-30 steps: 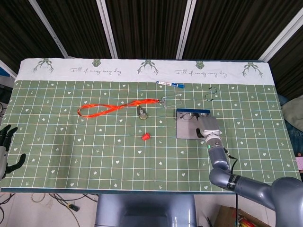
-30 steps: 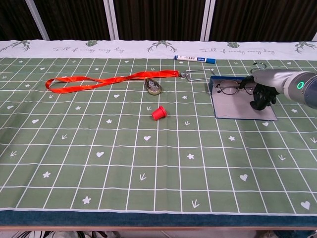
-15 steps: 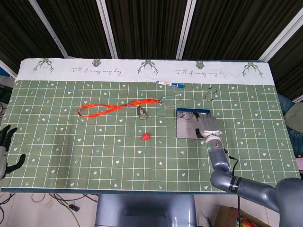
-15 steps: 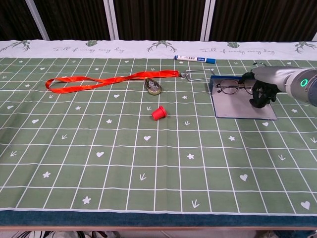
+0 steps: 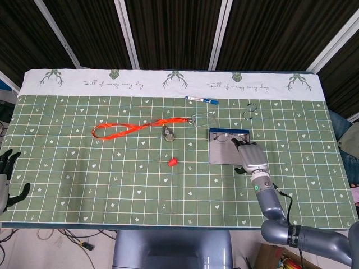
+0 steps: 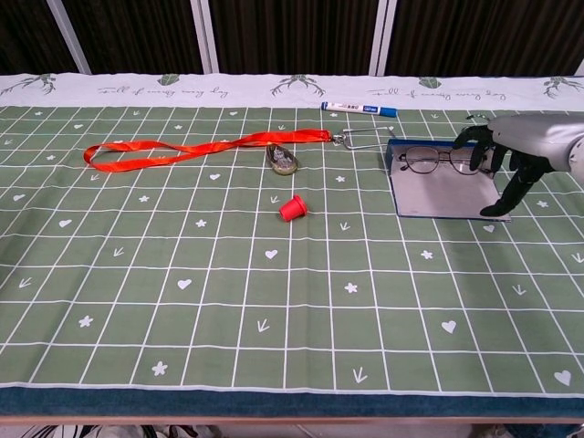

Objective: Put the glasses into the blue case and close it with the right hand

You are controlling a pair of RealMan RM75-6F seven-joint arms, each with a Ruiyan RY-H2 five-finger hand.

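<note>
The blue case (image 5: 223, 151) (image 6: 444, 195) lies open and flat on the green cloth, right of centre, showing its grey inside. The black-framed glasses (image 5: 223, 136) (image 6: 436, 161) rest along its far edge, against the raised blue wall. My right hand (image 5: 251, 158) (image 6: 507, 166) hovers at the case's right edge with its fingers spread and nothing in them; one fingertip (image 6: 494, 211) reaches down to the case's right near corner. My left hand (image 5: 7, 178) rests off the table's left edge, fingers apart and empty.
An orange lanyard (image 5: 132, 127) (image 6: 182, 150) with a metal clip stretches across the middle left. A small red cap (image 5: 173, 161) (image 6: 292, 209), a dark pendant (image 6: 282, 161), a blue-and-white marker (image 5: 201, 100) (image 6: 359, 109) and a metal hook (image 5: 250, 111) lie nearby.
My right hand has drawn off the case toward the right and near side, and its fingers have spread out. The glasses stay in the case.
</note>
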